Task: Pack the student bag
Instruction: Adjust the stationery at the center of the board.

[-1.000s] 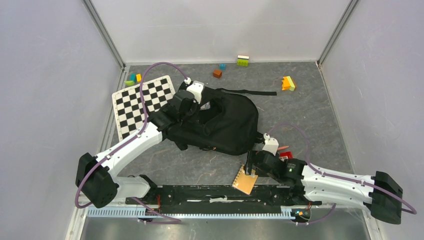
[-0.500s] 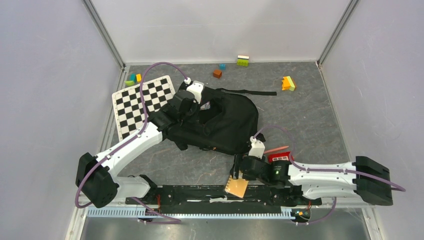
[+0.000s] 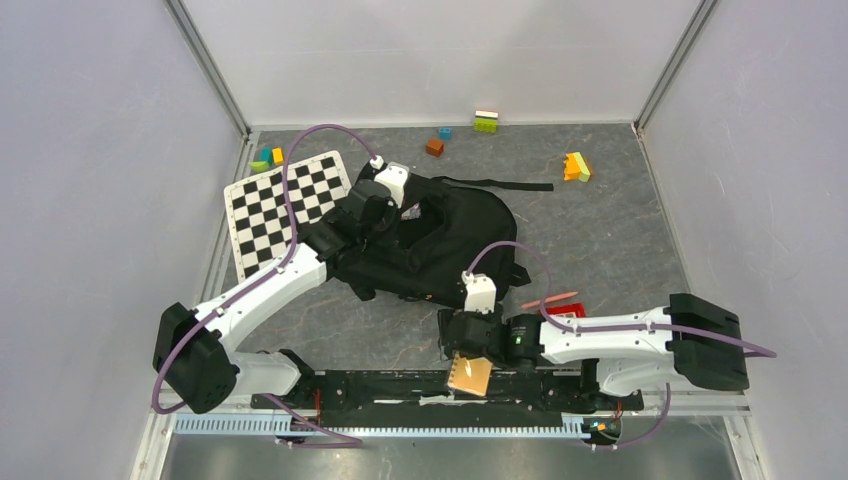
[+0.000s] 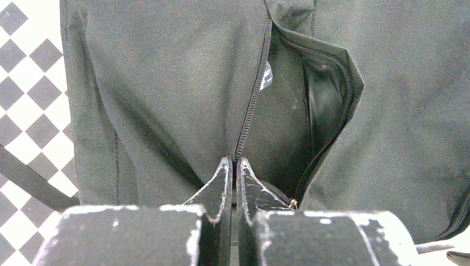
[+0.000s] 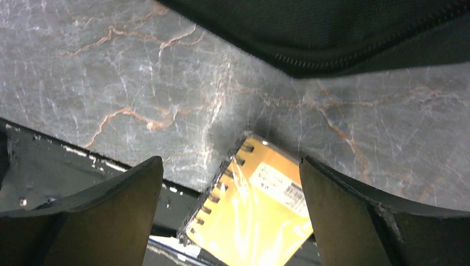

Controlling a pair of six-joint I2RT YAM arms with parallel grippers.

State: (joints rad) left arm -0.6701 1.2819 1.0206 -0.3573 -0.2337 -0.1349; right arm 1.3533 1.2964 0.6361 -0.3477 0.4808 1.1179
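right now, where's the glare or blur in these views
Top external: even soft light, all sharp, hardly any shadow. Left wrist: the student bag weave is crisp, but its zip opening is dark inside. Right wrist: glare streaks on the yellow notebook wrapper, and the camera's own fingers look dark and soft-edged.

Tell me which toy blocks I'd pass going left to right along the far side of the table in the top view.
Green, blue and yellow blocks → brown block → small blue block → green block with a white top → orange and yellow block.
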